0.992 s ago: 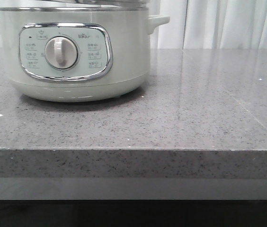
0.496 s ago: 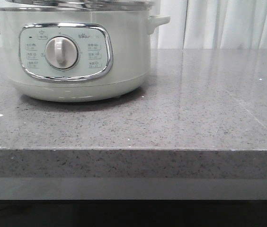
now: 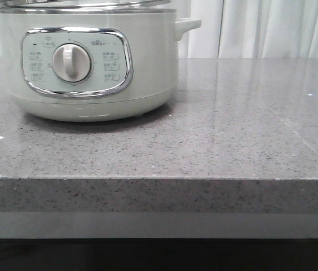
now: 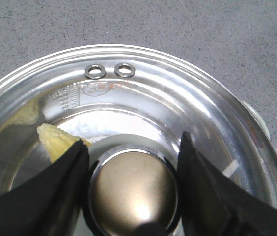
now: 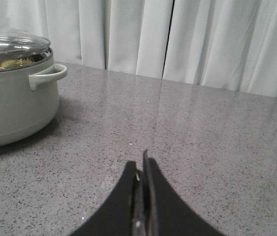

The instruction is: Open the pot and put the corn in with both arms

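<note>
Front view: pot point(image 3: 91, 62) stands at the table's point(image 3: 215, 147) left rear, lid point(image 3: 85, 4) tilted, not seated | left gripper point(image 4: 131, 157) straddles the lid knob point(image 4: 131, 194), contact unclear | corn point(image 4: 57, 140) inside under the glass | right gripper point(image 5: 142, 172) closed, empty, above the table

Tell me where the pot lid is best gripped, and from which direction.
By the round metal knob at the centre of the glass lid, from straight above. It stands proud and fits between the fingers; the left hand already straddles it that way.
</note>
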`<state>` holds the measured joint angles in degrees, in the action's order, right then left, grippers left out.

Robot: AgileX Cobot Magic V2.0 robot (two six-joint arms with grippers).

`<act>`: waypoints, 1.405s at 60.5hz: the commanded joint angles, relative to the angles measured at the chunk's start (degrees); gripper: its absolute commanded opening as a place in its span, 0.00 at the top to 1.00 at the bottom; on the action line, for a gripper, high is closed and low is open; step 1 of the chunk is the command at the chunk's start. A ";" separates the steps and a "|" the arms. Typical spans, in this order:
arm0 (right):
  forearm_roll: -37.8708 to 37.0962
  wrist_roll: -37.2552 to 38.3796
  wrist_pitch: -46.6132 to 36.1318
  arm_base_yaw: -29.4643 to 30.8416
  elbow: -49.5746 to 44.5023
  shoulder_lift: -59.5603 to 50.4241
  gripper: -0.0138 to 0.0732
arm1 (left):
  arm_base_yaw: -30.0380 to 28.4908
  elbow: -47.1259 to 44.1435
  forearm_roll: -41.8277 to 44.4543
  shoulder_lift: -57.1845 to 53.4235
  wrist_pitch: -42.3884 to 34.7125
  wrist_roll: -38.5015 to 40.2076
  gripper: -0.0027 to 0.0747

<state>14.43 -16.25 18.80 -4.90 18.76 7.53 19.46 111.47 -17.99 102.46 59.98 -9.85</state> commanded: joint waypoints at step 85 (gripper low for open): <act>0.06 -0.58 -3.91 -0.10 1.26 0.54 0.91 | 4.34 5.31 1.11 -12.57 -2.56 -3.75 0.89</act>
<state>14.43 -16.25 19.06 -4.90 18.59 7.44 23.33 115.54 -15.41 93.63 60.56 -13.34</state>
